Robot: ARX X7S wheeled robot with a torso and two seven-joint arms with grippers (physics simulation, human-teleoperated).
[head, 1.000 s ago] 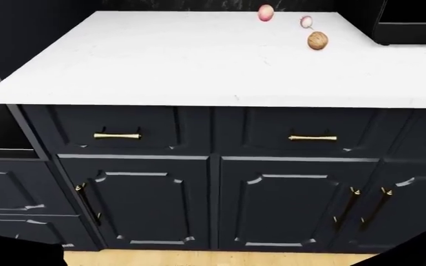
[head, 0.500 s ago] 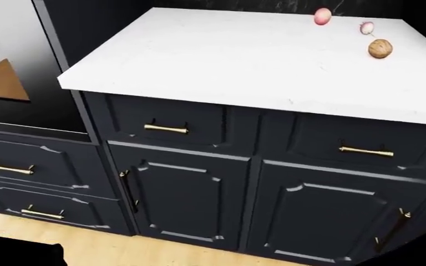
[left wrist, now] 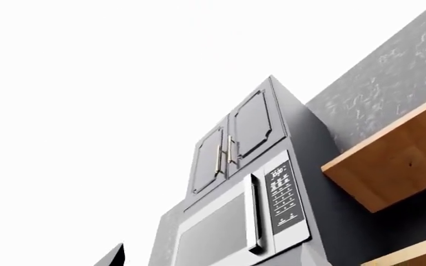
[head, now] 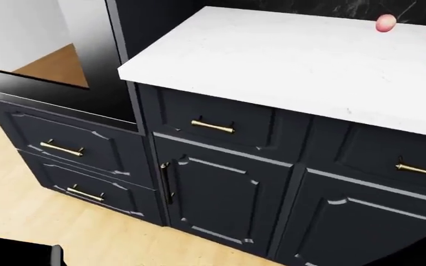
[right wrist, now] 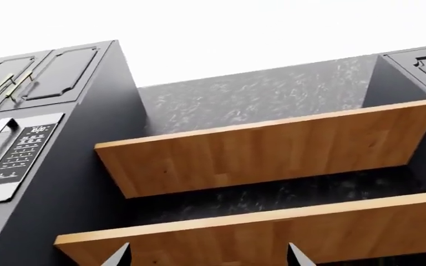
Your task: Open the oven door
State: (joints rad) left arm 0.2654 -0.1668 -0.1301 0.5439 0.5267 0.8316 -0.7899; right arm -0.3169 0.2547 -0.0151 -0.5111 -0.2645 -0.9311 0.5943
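Head cam angled down at counter (head: 287, 61) front; both wrist cams upward, sharing microwave (left wrist: 235, 227).

domestic kitchen, simulated: white worktop (head: 272, 55) over navy panelled drawers (head: 213, 122) and cupboard doors (head: 221, 199) with brass handles; built-in oven door (head: 50, 50); microwave (left wrist: 235, 227); wooden shelves (right wrist: 272, 149); dark marble backsplash (right wrist: 257, 94); wood floor (head: 20, 210).

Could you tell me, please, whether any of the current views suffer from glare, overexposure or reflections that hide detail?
Left wrist view: most of the frame is blank white, with the microwave, the upper cupboards, the marble wall and the wooden shelves readable. Right wrist view: a white band runs across the top, while the wooden shelves are evenly lit. Head view: the oven door mirrors the floor and a pale surface; the countertop is bright but shows faint veining.
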